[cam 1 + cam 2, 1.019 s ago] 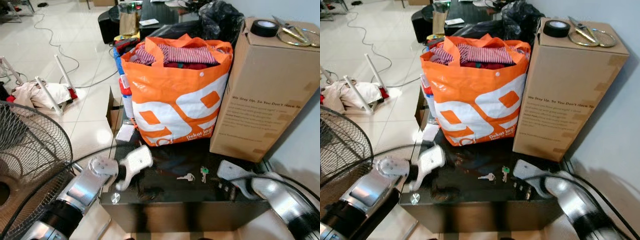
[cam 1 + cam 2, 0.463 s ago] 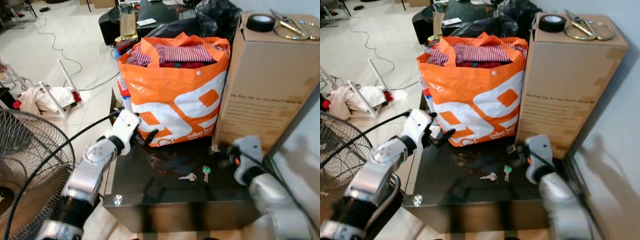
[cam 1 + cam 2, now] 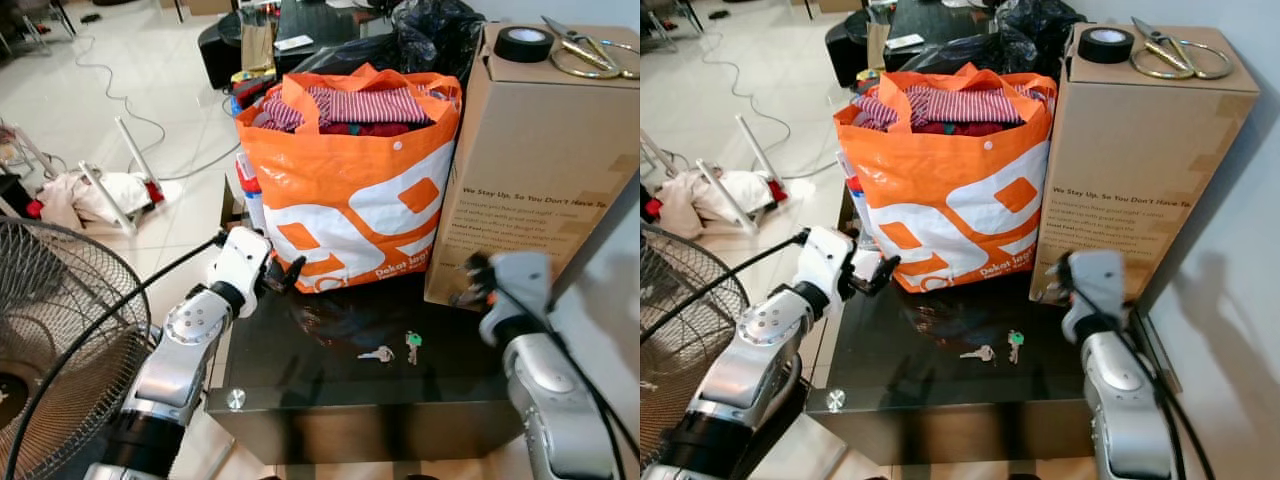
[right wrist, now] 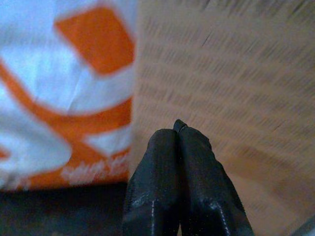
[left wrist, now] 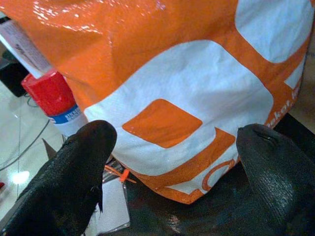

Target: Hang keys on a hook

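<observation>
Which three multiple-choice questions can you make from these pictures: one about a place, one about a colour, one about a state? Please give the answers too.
1. Where do the keys lie?
A. on the dark table
B. inside the bag
C. on top of the box

2. What colour is the bag?
A. blue and black
B. orange and white
C. green

3. How is the right tool?
A. open
B. shut on the keys
C. shut, holding nothing

Answers: 1 A, they rest on the tabletop in front of the bag. 2 B, orange with white shapes. 3 C, its fingers press together before the box.
</observation>
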Available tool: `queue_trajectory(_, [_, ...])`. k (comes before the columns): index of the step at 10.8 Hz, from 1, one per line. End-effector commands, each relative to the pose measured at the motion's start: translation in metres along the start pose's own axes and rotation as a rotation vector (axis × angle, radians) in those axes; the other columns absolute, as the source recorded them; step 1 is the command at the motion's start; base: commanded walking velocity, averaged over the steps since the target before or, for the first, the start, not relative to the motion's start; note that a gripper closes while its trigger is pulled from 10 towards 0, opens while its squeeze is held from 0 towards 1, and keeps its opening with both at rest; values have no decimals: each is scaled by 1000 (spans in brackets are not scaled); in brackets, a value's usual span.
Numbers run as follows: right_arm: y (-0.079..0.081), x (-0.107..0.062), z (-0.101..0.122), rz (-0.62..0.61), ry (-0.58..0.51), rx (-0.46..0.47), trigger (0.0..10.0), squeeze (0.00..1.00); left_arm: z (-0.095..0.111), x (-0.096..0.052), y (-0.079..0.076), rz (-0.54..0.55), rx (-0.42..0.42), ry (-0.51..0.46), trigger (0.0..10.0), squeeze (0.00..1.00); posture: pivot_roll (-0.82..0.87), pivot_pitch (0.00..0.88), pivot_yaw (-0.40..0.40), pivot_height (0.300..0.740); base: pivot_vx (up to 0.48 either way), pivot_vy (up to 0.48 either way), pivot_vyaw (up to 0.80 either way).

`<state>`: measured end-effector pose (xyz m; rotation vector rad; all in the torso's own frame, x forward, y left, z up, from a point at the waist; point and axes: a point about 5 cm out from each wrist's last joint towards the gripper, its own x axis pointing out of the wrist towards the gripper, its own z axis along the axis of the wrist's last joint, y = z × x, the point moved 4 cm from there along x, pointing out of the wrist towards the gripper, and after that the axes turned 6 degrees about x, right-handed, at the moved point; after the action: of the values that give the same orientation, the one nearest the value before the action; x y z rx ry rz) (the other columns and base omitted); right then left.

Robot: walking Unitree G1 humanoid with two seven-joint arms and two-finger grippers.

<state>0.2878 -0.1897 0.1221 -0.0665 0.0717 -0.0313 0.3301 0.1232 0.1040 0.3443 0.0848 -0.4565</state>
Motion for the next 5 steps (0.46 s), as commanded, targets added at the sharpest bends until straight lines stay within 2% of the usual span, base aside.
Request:
queue_trajectory(1, [0, 2, 8, -23, -37, -6, 10000, 0, -2, -5, 9, 45, -1, 13, 10000, 0, -167, 0, 75, 740, 0, 0, 0])
queue_trajectory(2, [-1, 5, 8, -41, -33, -13, 10000, 0, -2, -7, 11, 61, -9, 13, 10000, 0, -157, 0, 62, 740, 0, 0, 0])
queue_trajectory(3, [-12, 8, 9, -96, -43, 17, 10000, 0, -2, -10, 10, 77, -19, 19, 10000, 0, -147, 0, 53, 740, 0, 0, 0])
queue_trajectory(4, [-15, 10, 8, -96, -36, 42, 10000, 0, -3, -14, 8, 82, -30, 24, 10000, 0, -126, 0, 30, 740, 0, 0, 0])
queue_trajectory(5, [-13, 12, 9, -80, -39, 29, 10000, 0, -4, -17, 8, 90, -35, 28, 10000, 0, -119, 0, 19, 740, 0, 0, 0])
